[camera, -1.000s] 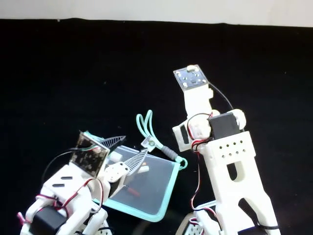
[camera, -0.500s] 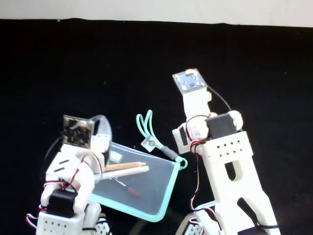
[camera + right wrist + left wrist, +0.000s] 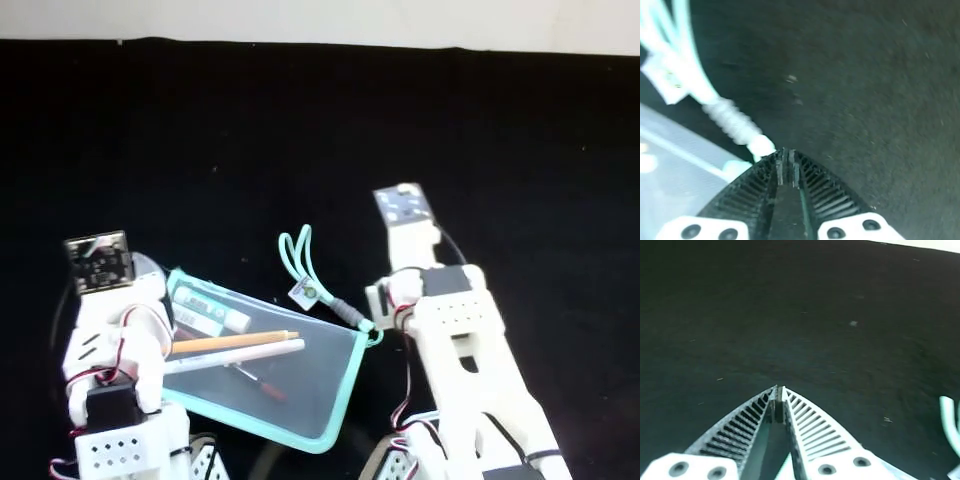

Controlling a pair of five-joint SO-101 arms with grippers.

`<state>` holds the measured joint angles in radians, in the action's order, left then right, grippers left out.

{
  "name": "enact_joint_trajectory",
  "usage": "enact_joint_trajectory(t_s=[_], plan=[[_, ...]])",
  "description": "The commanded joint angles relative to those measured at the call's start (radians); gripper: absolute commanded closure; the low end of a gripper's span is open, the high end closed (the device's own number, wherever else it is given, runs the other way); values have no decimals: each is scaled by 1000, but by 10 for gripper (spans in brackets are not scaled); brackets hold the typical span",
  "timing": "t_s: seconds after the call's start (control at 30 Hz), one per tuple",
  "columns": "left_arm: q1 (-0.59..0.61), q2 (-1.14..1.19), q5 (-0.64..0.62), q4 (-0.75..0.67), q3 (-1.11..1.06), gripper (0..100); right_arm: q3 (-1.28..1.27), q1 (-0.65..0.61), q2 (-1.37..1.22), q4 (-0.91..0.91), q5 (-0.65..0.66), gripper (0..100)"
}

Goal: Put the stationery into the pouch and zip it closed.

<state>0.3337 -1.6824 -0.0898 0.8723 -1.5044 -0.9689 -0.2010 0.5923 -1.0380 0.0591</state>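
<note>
Your black table [image 3: 300, 120] is the biggest thing here. Two arms stand on it. The left arm [image 3: 115, 340] is at one end of the pouch and the right arm [image 3: 465, 350] is at the other. I think they are drawing back from the pouch, empty.

There is one pouch [image 3: 315, 385], lying flat between them.

Your left claw [image 3: 779, 390] is pinched shut on nothing, over bare table. Your right claw [image 3: 786, 151] is pinched shut too. Its tips are just beside the pouch corner where the one cord [image 3: 298, 255] starts. It grips nothing.

Four things lie inside the pouch: one pen [image 3: 250, 352], one pencil [image 3: 235, 341], one white block [image 3: 210, 310] and one tiny red-tipped bit [image 3: 262, 383]. So I think only drawing the arms back is left.
</note>
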Motion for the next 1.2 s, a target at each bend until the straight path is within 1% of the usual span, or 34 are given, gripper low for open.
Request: enact_joint_trajectory(t_s=[0.0, 0.17, 0.37, 0.53, 0.67, 0.73, 0.83, 0.97, 1.17], plan=[[82, -10, -8, 31, 10, 992, -30, 61, 25, 38, 3, 992], [217, -12, -5, 127, 13, 992, -81, 68, 24, 38, 3, 992], [409, -12, -2, 273, 10, 992, -148, 67, 24, 39, 5, 992], [524, -12, 84, 305, -22, 990, -228, 68, 24, 39, 5, 992], [610, -12, 94, 311, -64, 990, -278, 68, 24, 39, 5, 992], [633, -12, 94, 311, -90, 990, -303, 68, 24, 39, 5, 992], [639, -12, 92, 311, -147, 990, -331, 68, 24, 39, 5, 992], [634, -12, 91, 305, -159, 990, -372, 67, 21, 47, 5, 992], [631, -12, 92, 313, -163, 990, -473, 67, 21, 182, 5, 992]])
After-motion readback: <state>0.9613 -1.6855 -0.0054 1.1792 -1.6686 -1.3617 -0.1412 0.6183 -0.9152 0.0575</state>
